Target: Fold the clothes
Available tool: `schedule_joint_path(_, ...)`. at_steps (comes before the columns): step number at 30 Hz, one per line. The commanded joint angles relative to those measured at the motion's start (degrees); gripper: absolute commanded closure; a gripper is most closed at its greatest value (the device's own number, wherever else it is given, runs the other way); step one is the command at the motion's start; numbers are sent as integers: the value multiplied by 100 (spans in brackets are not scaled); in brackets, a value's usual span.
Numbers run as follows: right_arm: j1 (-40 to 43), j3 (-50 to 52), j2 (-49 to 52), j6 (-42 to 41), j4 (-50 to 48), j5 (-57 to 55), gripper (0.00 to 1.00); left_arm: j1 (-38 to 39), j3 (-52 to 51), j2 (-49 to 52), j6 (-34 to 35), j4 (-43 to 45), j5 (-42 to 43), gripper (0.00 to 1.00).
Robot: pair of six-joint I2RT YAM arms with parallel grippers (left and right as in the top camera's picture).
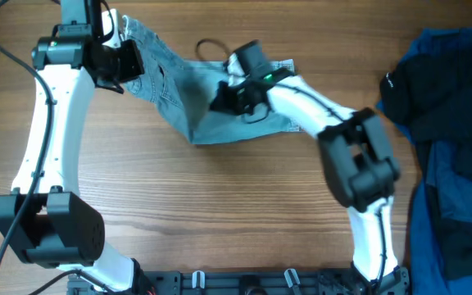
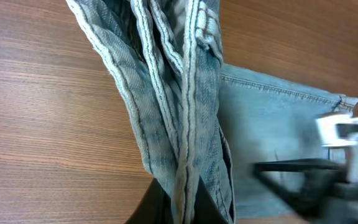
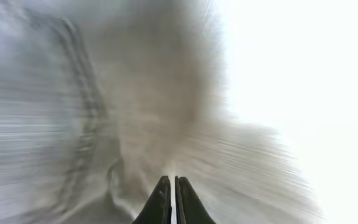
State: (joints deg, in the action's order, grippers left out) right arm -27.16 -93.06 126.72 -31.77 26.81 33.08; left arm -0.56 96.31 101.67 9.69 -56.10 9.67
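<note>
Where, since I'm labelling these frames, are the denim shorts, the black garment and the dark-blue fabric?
denim shorts (image 1: pixel 220 127): overhead view, on the flat lower panel.
black garment (image 1: pixel 412 102): overhead view, on its middle, beside the white mark.
dark-blue fabric (image 1: pixel 457 172): overhead view, on its broad middle part.

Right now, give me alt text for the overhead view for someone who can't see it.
Faded denim shorts lie rumpled on a wooden table, the left tool shut on one end, the right tool shut over their middle. Dark-blue fabric and a black garment sit aside.
</note>
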Motion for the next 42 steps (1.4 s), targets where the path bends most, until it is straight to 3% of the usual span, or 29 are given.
schedule_joint_path(1, 393, -4, -1121, 787, 553, -321, 96, 186, 188, -236, -52, 52, -31, 96)
schedule_joint_path(5, 905, -4, -1700, 1093, 1834, -1556, 96, 354, 188, -236, -52, 50, -37, 96)
schedule_joint_path(9, 1294, 39, -1613, 1497, 2933, -2671, 96, 629, 188, -236, -50, 55, -195, 96)
schedule_joint_path(17, 1541, 1045, -1526, 1569, 2577, -2990, 96, 1058, 186, -234, -50, 92, -271, 96)
schedule_joint_path(25, 1674, 2413, -1526, 1569, 809, -2815, 96, 1316, 186, -234, -52, 98, -278, 96)
schedule_joint_path(33, 1674, 1707, -2098, 1681, 1541, -2817, 96, 1360, 186, -234, -50, 74, -317, 96)
schedule_joint_path(42, 1674, 1679, -2087, 1801, 1266, -2699, 96, 1394, 186, -223, -52, 74, -319, 96)
